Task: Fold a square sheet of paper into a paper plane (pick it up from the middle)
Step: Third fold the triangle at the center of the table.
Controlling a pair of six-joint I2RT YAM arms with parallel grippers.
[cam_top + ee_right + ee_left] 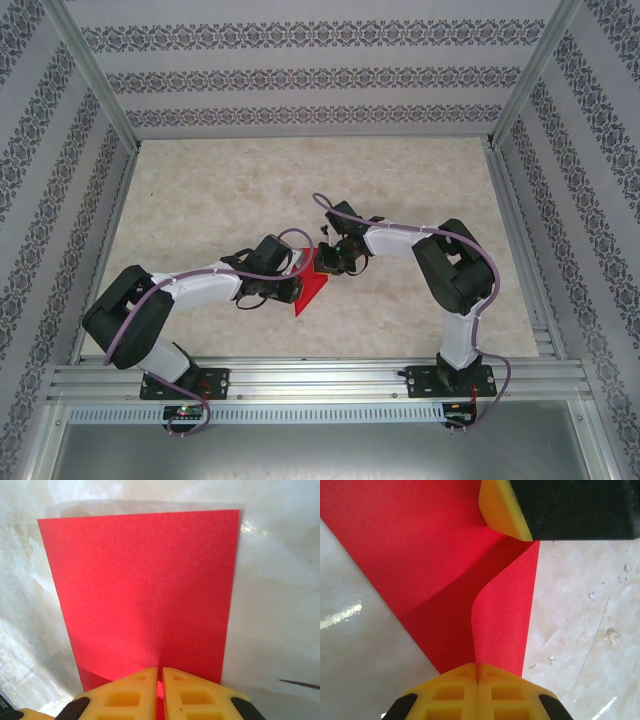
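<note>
The red square sheet of paper (313, 288) hangs just above the middle of the table, bent along a soft crease (472, 605). My left gripper (297, 276) is shut on its near edge, yellow fingertips pressed together (478, 666). From the other side, my right gripper (325, 262) is slightly open over the sheet with a sliver of red showing between its tips (160, 671); the flat red panel (145, 590) spreads out beyond them. One yellow finger (502, 507) of the right gripper appears at the top of the left wrist view. The paper plane is out of view.
The marbled beige table (400, 190) lies under both arms. Aluminium frame rails (300, 380) run along the near edge and sides, with patterned walls (300, 75) behind. A few small specks and a thin scratch (612, 635) mark the tabletop.
</note>
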